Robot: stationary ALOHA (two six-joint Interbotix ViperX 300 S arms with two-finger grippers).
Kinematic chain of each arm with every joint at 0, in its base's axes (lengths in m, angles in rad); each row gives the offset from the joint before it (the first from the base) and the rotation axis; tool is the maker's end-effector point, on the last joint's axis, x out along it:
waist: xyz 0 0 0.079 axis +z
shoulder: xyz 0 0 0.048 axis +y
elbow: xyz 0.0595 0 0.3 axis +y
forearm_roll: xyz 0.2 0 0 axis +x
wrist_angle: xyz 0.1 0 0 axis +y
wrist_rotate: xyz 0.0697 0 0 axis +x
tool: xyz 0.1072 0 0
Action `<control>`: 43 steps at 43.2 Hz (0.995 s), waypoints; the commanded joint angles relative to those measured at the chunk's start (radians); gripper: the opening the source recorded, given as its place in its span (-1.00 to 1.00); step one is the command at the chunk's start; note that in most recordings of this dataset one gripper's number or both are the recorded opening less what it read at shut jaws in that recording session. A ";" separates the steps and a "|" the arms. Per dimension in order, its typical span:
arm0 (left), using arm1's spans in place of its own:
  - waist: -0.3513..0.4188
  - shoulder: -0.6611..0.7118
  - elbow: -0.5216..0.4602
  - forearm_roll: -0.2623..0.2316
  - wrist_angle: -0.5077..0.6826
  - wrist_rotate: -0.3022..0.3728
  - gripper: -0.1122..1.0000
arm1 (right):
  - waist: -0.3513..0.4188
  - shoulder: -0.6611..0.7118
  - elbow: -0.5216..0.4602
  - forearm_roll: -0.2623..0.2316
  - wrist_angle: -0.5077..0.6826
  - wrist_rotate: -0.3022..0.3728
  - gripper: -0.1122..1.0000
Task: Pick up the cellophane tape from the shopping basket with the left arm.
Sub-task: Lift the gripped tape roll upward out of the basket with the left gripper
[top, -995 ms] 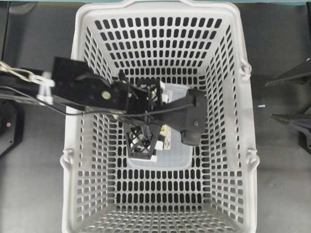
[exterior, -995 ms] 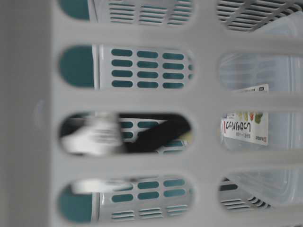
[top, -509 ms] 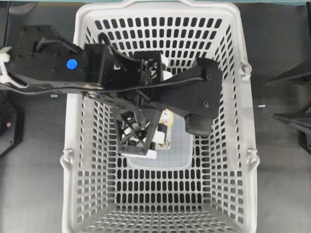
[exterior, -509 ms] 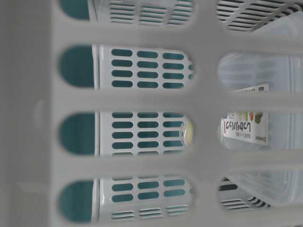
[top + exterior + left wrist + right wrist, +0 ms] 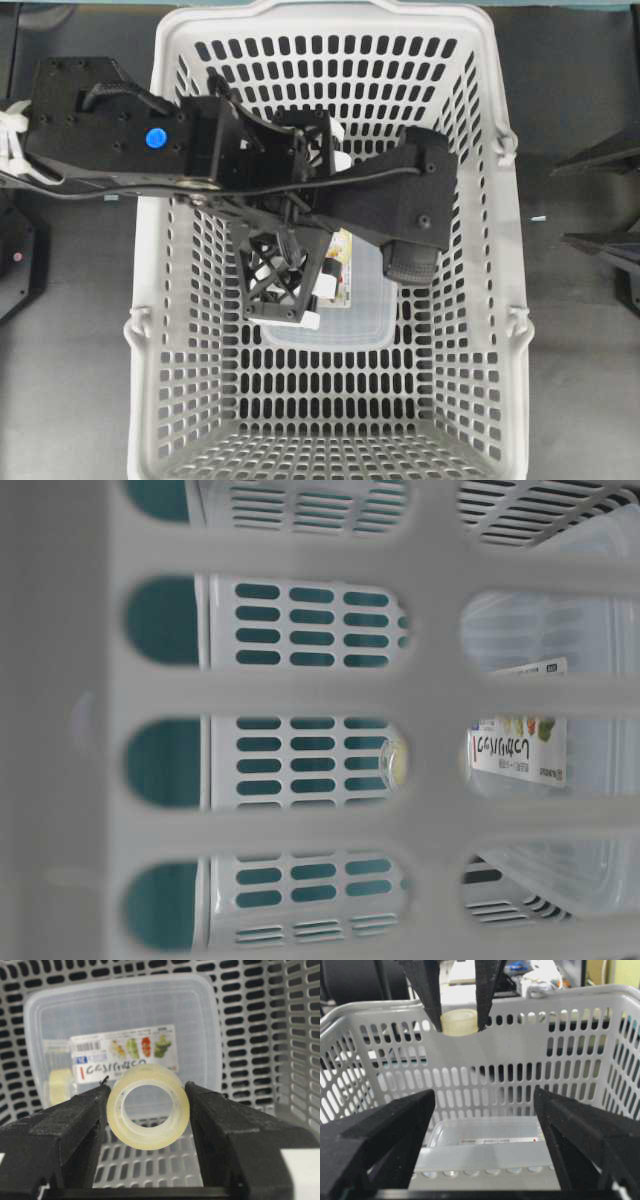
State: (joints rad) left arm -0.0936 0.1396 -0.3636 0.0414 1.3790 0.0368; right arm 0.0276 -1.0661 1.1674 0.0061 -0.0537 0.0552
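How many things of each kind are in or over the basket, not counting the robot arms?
Cellophane tape: 2, one held between the left pincer's fingers
Clear plastic box: 1, on the basket floor
Shopping basket: 1
Total: 4

Unreadable print and barcode on box label (image 5: 125,1052)

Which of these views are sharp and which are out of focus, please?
Table-level view: the near wall of the shopping basket is a soft blur, the clear box behind sharper. Left wrist view: the cellophane tape is crisp between the left gripper fingers. Right wrist view: the right gripper fingers are near and soft.
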 commanded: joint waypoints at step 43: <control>-0.003 -0.002 -0.009 0.003 -0.003 0.003 0.10 | 0.002 0.006 -0.006 0.003 -0.009 0.002 0.59</control>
State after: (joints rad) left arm -0.0936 0.1503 -0.3636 0.0414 1.3790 0.0383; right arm 0.0276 -1.0661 1.1674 0.0061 -0.0537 0.0552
